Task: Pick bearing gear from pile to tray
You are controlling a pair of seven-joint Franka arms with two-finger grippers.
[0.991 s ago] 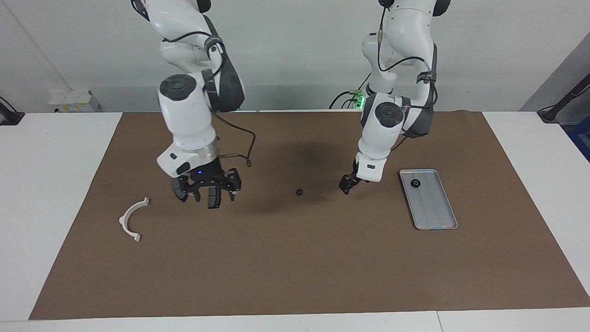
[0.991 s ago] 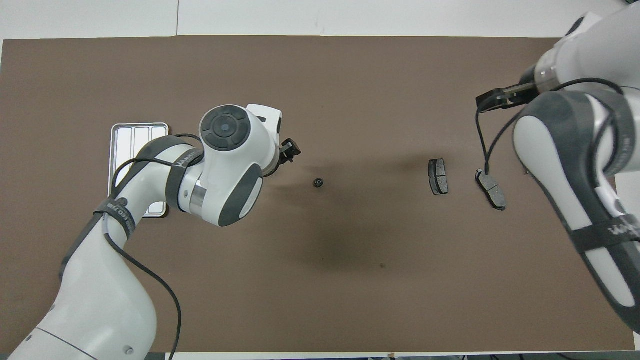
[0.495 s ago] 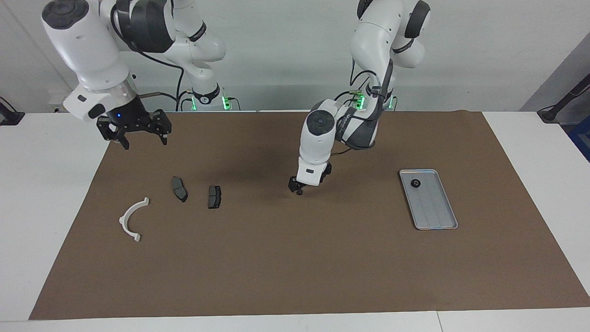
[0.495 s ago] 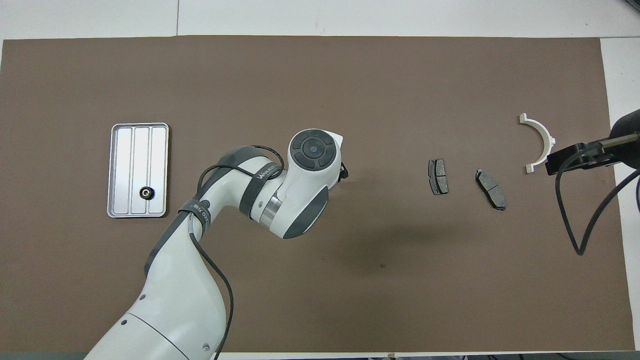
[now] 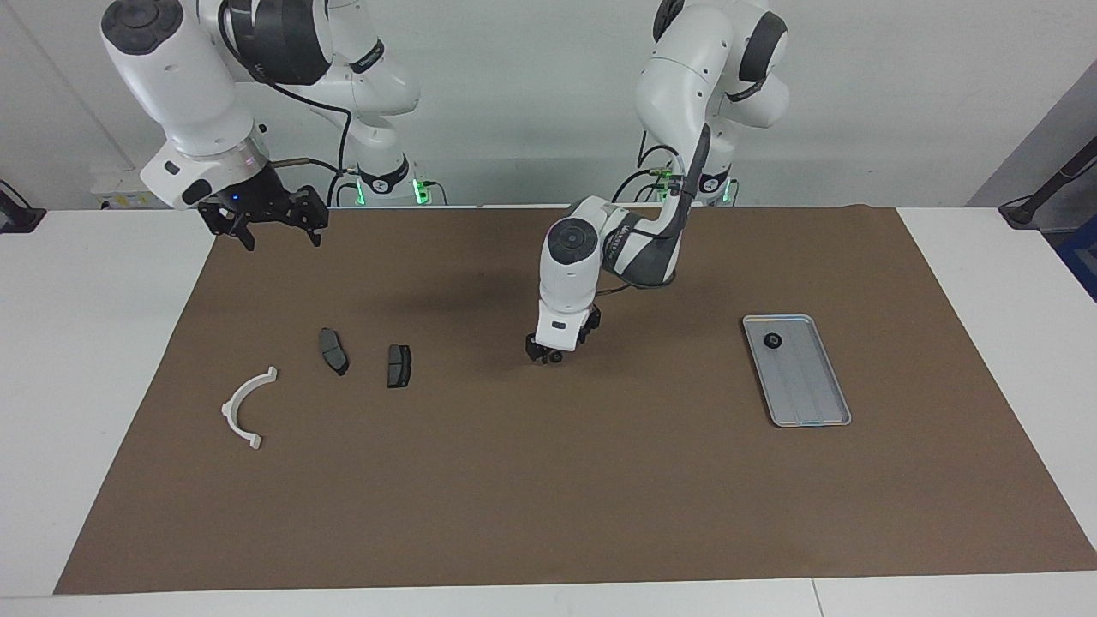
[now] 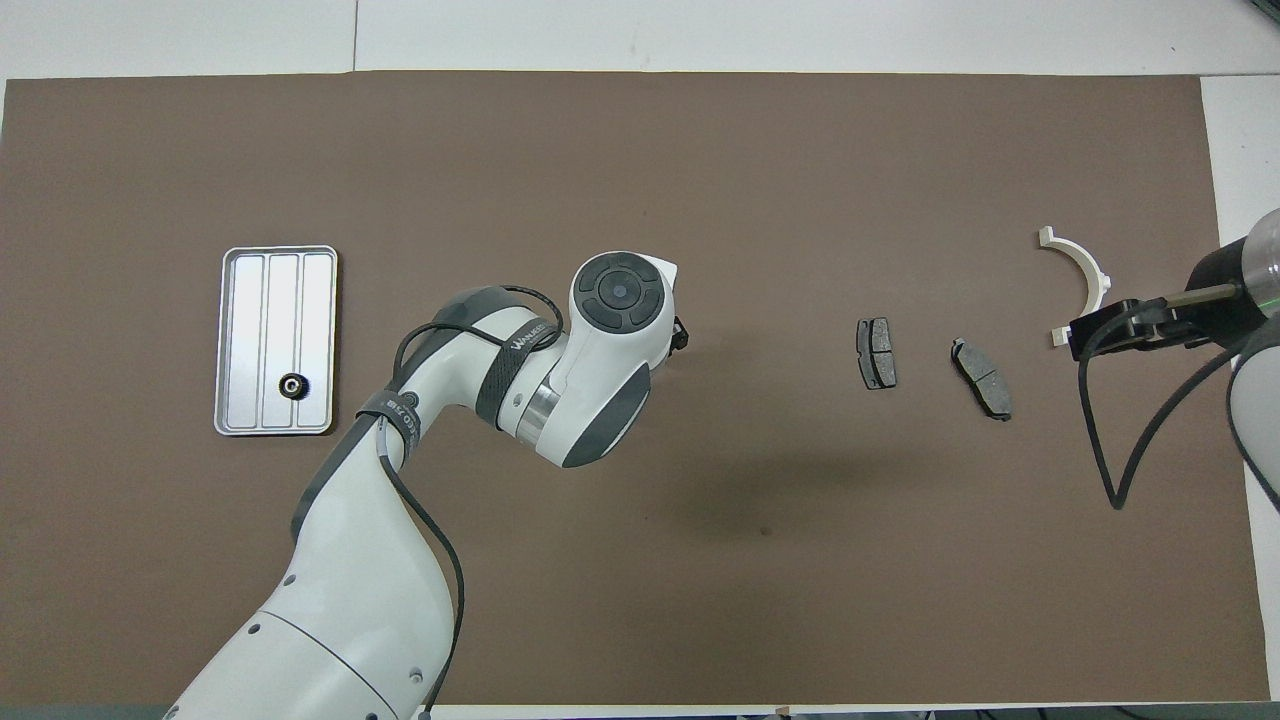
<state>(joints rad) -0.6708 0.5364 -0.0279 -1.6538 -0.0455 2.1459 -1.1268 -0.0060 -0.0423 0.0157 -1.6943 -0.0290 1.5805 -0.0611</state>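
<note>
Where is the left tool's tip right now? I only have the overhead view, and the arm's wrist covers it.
Observer: In the facing view, the left tool is down at the mat, mid-table, with a small black gear at its tip.
Operator: Is the gear lifted?
Observer: No, it looks level with the mat. I cannot tell whether it is gripped.
Operator: How high is the right tool?
Observer: The right tool hangs open, well above the mat, over the mat midway between its front and back edges, at the right arm's end.
</note>
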